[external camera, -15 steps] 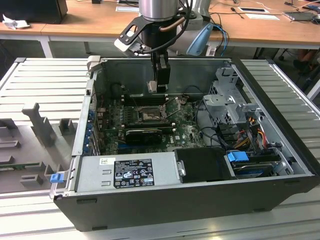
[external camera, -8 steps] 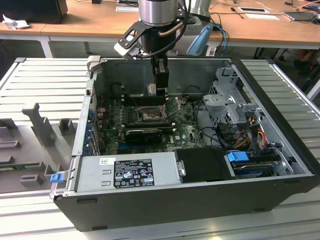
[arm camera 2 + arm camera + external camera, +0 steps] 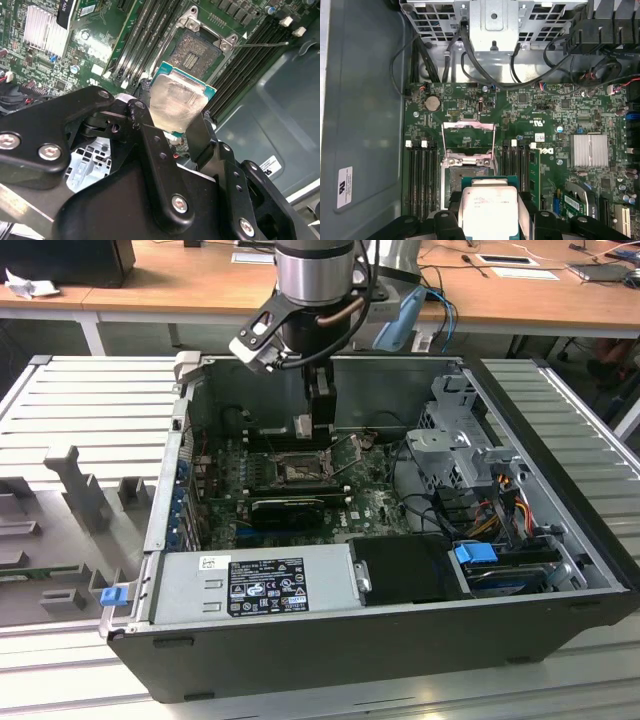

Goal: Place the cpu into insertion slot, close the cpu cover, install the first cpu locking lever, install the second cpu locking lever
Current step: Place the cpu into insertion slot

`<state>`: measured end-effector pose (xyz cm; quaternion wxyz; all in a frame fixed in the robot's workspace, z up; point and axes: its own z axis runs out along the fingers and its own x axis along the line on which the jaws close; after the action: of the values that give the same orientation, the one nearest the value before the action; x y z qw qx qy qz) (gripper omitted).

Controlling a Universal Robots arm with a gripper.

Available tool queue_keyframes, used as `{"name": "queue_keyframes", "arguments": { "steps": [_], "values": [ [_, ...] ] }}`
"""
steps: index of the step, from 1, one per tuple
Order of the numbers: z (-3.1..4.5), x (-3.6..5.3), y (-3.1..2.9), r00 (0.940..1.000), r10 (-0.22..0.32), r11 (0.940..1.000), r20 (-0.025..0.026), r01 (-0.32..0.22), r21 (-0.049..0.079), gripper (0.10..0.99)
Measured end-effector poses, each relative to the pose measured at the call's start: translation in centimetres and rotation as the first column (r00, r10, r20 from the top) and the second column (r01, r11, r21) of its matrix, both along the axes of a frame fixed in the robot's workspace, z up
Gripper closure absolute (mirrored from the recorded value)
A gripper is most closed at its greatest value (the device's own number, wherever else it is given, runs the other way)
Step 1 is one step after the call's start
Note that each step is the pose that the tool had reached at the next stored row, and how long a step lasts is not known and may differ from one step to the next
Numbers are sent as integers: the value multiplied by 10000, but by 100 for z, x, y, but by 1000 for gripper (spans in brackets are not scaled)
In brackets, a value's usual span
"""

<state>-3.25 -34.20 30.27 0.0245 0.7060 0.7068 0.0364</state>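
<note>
The case [image 3: 380, 650] is seen obliquely from above in the exterior view; the motherboard [image 3: 95, 55] [image 3: 530, 107] is shared, close up, by both wrist views.

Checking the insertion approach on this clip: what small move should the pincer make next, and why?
Probably ease the pincer down toward the insertion slot. It is shut on the cpu, which hangs above the motherboard, not yet seated, and the cpu cover stands flipped open, leaving the slot bare.

Arm [image 3: 315, 275] upright, wrist pointing down; gripper [image 3: 175, 129] clamped on the cpu [image 3: 179, 100]
</note>
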Motion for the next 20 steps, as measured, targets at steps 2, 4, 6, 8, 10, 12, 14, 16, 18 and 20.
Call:
{"name": "queue_keyframes", "arguments": {
  "steps": [2, 4, 6, 8, 10, 12, 14, 16, 18, 20],
  "values": [
    [-8, 0, 0, 10000, 0, 10000, -1, 0, -1, 557],
    [-42, 0, 0, 10000, 0, 10000, 0, 0, 0, 557],
    [-106, 0, 1, 10000, 0, 10000, 0, 0, 0, 557],
    [-150, 0, 1, 10000, -5, 10000, 0, 5, 1, 557],
    [-188, 0, 1, 9997, -227, 9997, 1, 227, 1, 557],
    [-216, -1, 1, 9993, -370, 9993, -1, 370, 0, 557],
    [-235, -2, 1, 9993, -373, 9993, 1, 373, 0, 557],
    [-257, -3, 1, 9993, -372, 9993, 0, 372, 0, 557],
    [-286, -5, 1, 9993, -372, 9993, 0, 372, 1, 557],
    [-322, -5, 2, 9993, -372, 9993, 0, 372, 0, 557]
  ]
}}
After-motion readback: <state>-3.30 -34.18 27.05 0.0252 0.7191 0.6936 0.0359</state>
